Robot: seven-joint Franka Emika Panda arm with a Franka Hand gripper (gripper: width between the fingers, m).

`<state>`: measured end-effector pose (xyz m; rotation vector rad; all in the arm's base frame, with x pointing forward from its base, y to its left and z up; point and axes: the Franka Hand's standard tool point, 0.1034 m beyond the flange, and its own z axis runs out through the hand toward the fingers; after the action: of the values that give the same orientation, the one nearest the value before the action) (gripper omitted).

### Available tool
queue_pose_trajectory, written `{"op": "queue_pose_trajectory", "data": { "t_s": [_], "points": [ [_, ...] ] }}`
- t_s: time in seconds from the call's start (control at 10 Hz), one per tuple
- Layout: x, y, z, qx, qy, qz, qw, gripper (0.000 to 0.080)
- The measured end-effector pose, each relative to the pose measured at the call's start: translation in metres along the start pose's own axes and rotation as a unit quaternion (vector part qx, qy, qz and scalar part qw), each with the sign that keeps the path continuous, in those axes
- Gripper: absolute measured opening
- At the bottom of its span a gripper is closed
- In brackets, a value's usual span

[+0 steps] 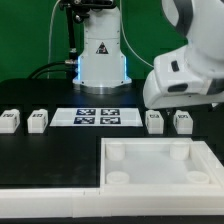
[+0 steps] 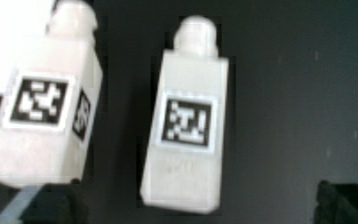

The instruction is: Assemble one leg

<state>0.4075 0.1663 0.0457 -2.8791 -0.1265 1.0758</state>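
Four small white legs with tags lie on the black table. Two are at the exterior view's left (image 1: 10, 122) (image 1: 38, 120) and two at its right (image 1: 155, 122) (image 1: 182, 122). The white arm (image 1: 185, 72) hangs over the right pair, and its bulk hides the fingers there. In the wrist view my gripper (image 2: 190, 206) is open above one leg (image 2: 194, 128), whose end lies between the dark fingertips (image 2: 23, 206). A second leg (image 2: 44, 98) lies beside it, partly under one finger. The gripper holds nothing.
The large white tray (image 1: 108, 152) with raised rim and corner sockets lies at the front right. The marker board (image 1: 98, 117) lies mid-table between the leg pairs. The robot base (image 1: 100, 58) stands behind it.
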Motion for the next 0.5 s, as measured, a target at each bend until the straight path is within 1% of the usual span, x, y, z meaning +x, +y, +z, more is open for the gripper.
{"op": "queue_pose_trajectory", "data": {
  "t_s": [0.1, 0.2, 0.4, 0.5],
  "points": [
    [0.0, 0.001, 0.0, 0.002, -0.063, -0.002, 0.998, 0.0649],
    [0.007, 0.0, 0.0, 0.005, -0.075, -0.003, 0.997, 0.0649],
    [0.007, -0.001, 0.001, 0.005, -0.072, -0.004, 0.997, 0.0649],
    [0.008, -0.002, 0.01, 0.004, -0.066, -0.002, 0.998, 0.0649]
  ]
}}
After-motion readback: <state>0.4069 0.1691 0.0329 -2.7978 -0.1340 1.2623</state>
